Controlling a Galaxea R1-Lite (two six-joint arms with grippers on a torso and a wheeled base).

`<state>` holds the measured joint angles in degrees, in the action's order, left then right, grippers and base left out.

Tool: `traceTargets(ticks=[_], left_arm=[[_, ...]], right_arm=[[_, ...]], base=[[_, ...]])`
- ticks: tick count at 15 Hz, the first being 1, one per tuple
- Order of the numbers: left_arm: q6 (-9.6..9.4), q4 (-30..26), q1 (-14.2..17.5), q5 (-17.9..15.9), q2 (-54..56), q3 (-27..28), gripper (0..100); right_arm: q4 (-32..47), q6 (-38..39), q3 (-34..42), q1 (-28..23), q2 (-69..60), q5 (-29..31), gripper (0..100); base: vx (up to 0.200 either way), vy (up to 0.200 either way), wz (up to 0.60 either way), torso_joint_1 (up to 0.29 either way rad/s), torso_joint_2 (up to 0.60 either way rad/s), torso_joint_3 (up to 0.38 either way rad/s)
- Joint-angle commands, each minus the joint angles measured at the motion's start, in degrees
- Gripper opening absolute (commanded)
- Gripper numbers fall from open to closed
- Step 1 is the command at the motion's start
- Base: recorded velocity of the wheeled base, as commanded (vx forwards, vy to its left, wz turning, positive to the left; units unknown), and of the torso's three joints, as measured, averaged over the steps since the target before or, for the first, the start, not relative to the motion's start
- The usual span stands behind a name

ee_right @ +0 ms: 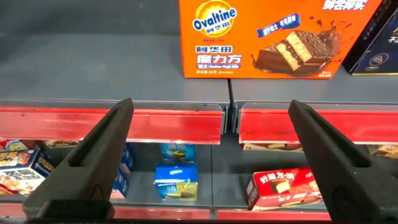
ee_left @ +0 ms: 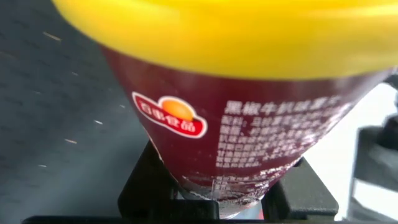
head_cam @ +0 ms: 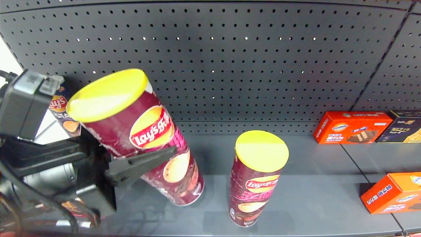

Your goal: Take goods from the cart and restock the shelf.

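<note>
At grey shelf (head_cam: 312,197), left hand (head_cam: 164,153) clamps tilted chip can (head_cam: 131,131).

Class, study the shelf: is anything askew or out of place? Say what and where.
Yes: on the shelf, the chip can in the left gripper leans steeply, lid tipped leftward, while the second can beside it stands upright.

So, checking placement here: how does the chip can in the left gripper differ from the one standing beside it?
The held can leans, lid tipped toward the robot's left; the standing can is upright. The left gripper clamps the held can; the standing can rests free on the shelf. Both are maroon with yellow lids.
</note>
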<state>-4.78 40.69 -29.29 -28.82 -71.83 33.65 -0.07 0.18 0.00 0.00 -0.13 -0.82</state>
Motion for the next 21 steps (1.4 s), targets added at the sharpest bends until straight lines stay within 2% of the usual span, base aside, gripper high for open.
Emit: traceTargets(ticks=[1,2,3,4,6,8,9,10,12,14,16,19,21], left_arm=[[0.91,-1.0,0.3,2.2,-6.4,6.2,0],[2.41,-0.7,1.3,2.5,-8.6,6.9,0],[2.41,-0.9,3.1,2.6,-8.8,7.6,0],[2.32,-1.4,3.6,2.4,-9.5,9.1,0],[2.14,-1.2,3.4,2.5,-15.2,13.6,0],[2.23,-4.2,1.8,2.5,-16.9,17.9,0],[0.82,-9.9,1.1,2.5,-18.1,20.8,0],[-0.49,-12.5,1.2,2.3,-19.3,23.0,0],[-1.73,-15.8,0.3,2.2,-21.3,26.0,0],[-1.73,-16.6,-0.4,2.3,-24.7,29.9,0],[-2.60,-17.8,-0.3,2.5,-27.9,33.0,0],[-8.14,-18.1,-0.1,2.5,-33.5,37.4,0],[-8.67,-18.0,0.1,2.4,-36.0,39.3,0]], right_arm=[[0.0,0.0,0.0,0.0,0.1,-0.1,100],[0.0,0.0,0.0,0.0,0.1,0.0,100],[0.0,0.0,0.0,0.0,0.1,0.0,100],[0.0,0.0,0.0,0.0,0.1,0.0,100],[0.0,0.0,0.0,0.0,0.1,-0.1,100],[0.0,0.0,0.0,0.0,0.1,0.0,100],[0.0,0.0,0.0,0.0,0.1,-0.1,100],[0.0,0.0,0.0,0.0,0.1,0.0,100],[0.0,0.0,0.0,0.0,0.1,0.0,100],[0.0,0.0,0.0,0.0,0.1,0.0,100],[0.0,0.0,0.0,0.0,0.1,-0.1,100],[0.0,0.0,0.0,0.0,0.1,0.0,100],[0.0,0.0,0.0,0.0,0.1,0.0,100]], base=[[0.000,0.000,0.00,0.000,0.00,0.000],[0.000,0.000,0.00,0.000,0.00,0.000],[0.000,0.000,0.00,0.000,0.00,0.000],[0.000,0.000,0.00,0.000,0.00,0.000],[0.000,0.000,0.00,0.000,0.00,0.000],[0.000,0.000,0.00,0.000,0.00,0.000],[0.000,0.000,0.00,0.000,0.00,0.000],[0.000,0.000,0.00,0.000,0.00,0.000],[0.000,0.000,0.00,0.000,0.00,0.000],[0.000,0.000,0.00,0.000,0.00,0.000],[0.000,0.000,0.00,0.000,0.00,0.000],[0.000,0.000,0.00,0.000,0.00,0.000],[0.000,0.000,0.00,0.000,0.00,0.000]])
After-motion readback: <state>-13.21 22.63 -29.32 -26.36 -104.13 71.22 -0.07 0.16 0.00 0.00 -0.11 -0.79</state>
